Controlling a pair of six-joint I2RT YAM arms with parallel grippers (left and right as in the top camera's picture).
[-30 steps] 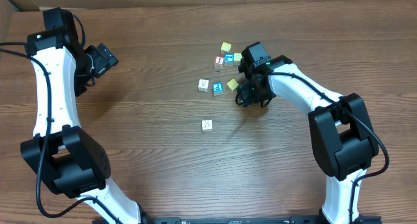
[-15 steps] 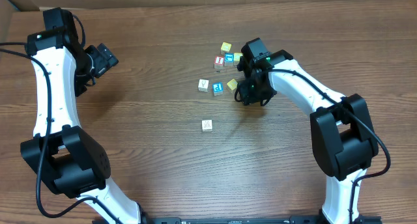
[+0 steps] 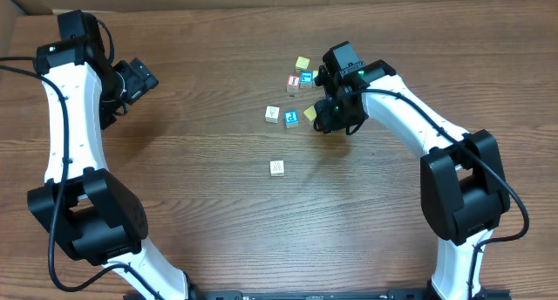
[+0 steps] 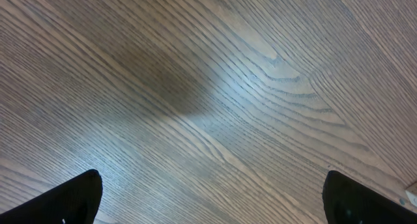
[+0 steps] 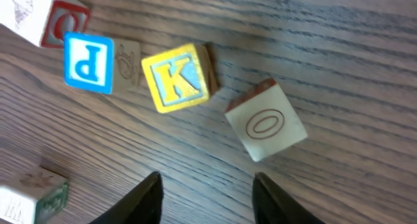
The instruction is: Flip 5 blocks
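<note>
My right gripper (image 5: 208,201) hung with its fingers apart and nothing between them, just short of the yellow K block (image 5: 177,77) and the O block (image 5: 266,127). The blue P block (image 5: 88,62) sat beside K, possibly touching. My left gripper (image 4: 212,198) gaped wide over the table (image 4: 215,87), well apart.

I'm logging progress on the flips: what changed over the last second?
The right tool edged slightly toward the far side of the table, beside the yellow K block, jaws apart and empty. Nothing was gripped or released. The K block, the blue P block and the open left tool stayed put.
</note>
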